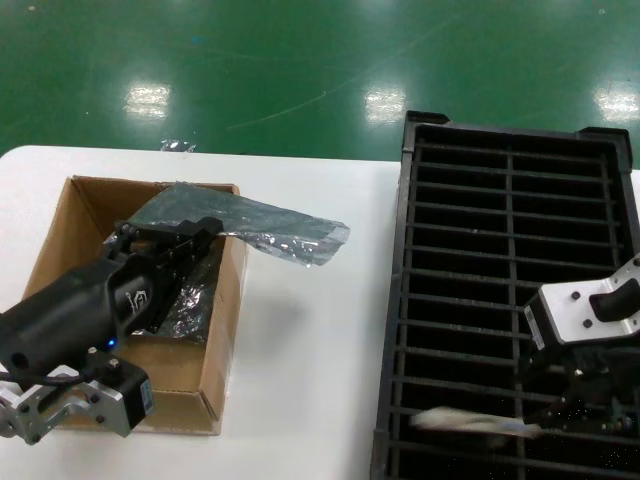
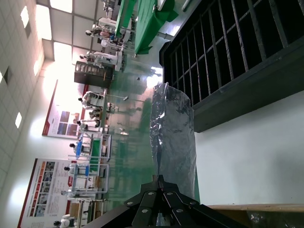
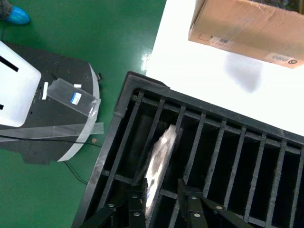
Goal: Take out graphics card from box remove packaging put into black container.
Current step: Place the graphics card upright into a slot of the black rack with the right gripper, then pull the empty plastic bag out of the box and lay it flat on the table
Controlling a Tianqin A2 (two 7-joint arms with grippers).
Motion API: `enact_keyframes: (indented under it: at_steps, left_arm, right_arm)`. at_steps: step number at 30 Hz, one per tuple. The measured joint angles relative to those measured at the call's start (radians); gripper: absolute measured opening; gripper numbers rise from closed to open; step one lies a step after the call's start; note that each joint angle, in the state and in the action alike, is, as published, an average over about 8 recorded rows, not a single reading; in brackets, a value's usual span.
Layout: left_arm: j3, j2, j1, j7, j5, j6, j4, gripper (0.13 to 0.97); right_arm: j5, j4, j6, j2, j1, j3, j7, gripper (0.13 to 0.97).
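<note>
Head view: left gripper (image 1: 205, 232) reaching over the cardboard box (image 1: 60, 240), pinched shut on one end of the empty plastic bag (image 1: 270, 228), which hangs out over the box's right wall and above the white table (image 1: 310, 330). Probably held clear that way so the bag stays out of the box and away from the darker wrapped boards (image 1: 190, 300) left inside. Right gripper (image 1: 540, 415) low over the near end of the black tray (image 1: 400, 300), with the graphics card (image 1: 470, 422) as a pale blurred strip lying along a slot just beside it, toward the tray's left edge.

Left wrist view: fingers (image 2: 159, 190) closed together, the crinkled bag (image 2: 173, 128) rising straight from between them, the slotted tray (image 2: 228, 52) well beyond, across the table.

Right wrist view: card (image 3: 159, 161) standing on edge in a slot near the tray's corner (image 3: 128, 80), presumably so the dividers keep it upright. Fingers (image 3: 137, 204) set either side of its near end, spread rather than clamped, with a gap showing beside the card. Card judged not yet seated. Box (image 3: 247, 23) well apart across the table.
</note>
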Motion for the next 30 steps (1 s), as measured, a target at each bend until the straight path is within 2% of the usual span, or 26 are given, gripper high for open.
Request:
enact_keyframes:
  at_steps: [3, 12, 20, 23, 27, 30]
  left_arm:
    - [0.000, 0.000, 0.000, 0.000, 0.000, 0.000, 0.000, 0.138]
    - [0.000, 0.000, 0.000, 0.000, 0.000, 0.000, 0.000, 0.138]
    - [0.000, 0.000, 0.000, 0.000, 0.000, 0.000, 0.000, 0.138]
    - [-0.001, 0.005, -0.004, -0.021, 0.016, 0.010, -0.003, 0.138]
    - [-0.012, 0.038, -0.020, -0.110, 0.078, 0.062, -0.021, 0.138]
    - [-0.038, 0.100, -0.043, -0.222, 0.142, 0.147, -0.044, 0.138]
  right_arm:
    - [0.004, 0.005, 0.000, 0.001, 0.005, 0.002, 0.001, 0.258]
    - [0.008, 0.029, 0.000, 0.005, 0.007, 0.016, 0.012, 0.388]
    - [-0.033, 0.061, 0.012, 0.011, -0.040, 0.084, 0.013, 0.583]
    - [-0.036, 0.063, 0.014, 0.011, -0.043, 0.088, 0.012, 0.631]
    - [-0.037, 0.063, 0.014, 0.012, -0.043, 0.088, 0.012, 0.727]
    - [-0.036, 0.063, 0.015, 0.012, -0.043, 0.087, 0.012, 0.775]
